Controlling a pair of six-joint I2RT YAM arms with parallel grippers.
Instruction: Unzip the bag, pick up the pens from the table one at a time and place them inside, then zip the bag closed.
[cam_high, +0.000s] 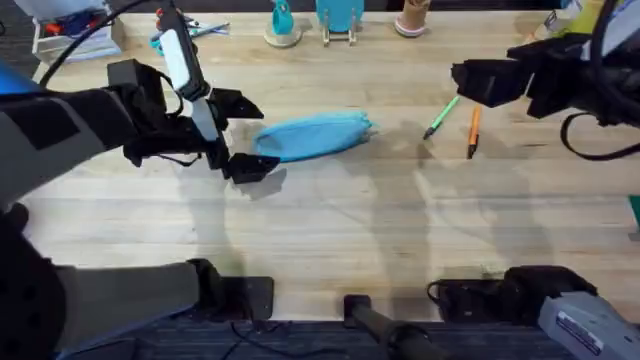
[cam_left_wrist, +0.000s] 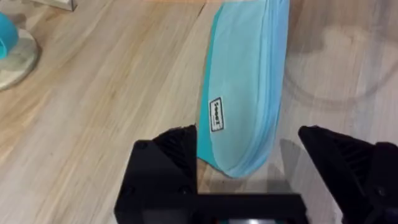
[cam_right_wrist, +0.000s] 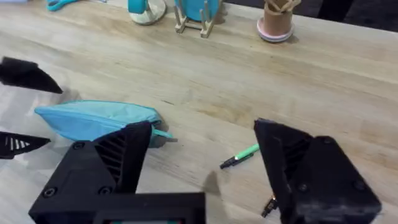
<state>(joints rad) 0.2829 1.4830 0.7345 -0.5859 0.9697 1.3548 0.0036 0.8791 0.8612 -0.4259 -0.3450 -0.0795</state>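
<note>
Soft oval bag (cam_high: 312, 136), plank table (cam_high: 330, 230).

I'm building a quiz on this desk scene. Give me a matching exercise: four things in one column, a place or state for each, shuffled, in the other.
Things:
1. bag
2. green pen
3. orange pen
4. left hand

Places or states:
A. open, straddling the bag's end
B. lies between the bag and the orange pen
C. nearest the right arm
D. light blue, flat on the table

Pairs: 1-D, 2-B, 3-C, 4-A
</note>
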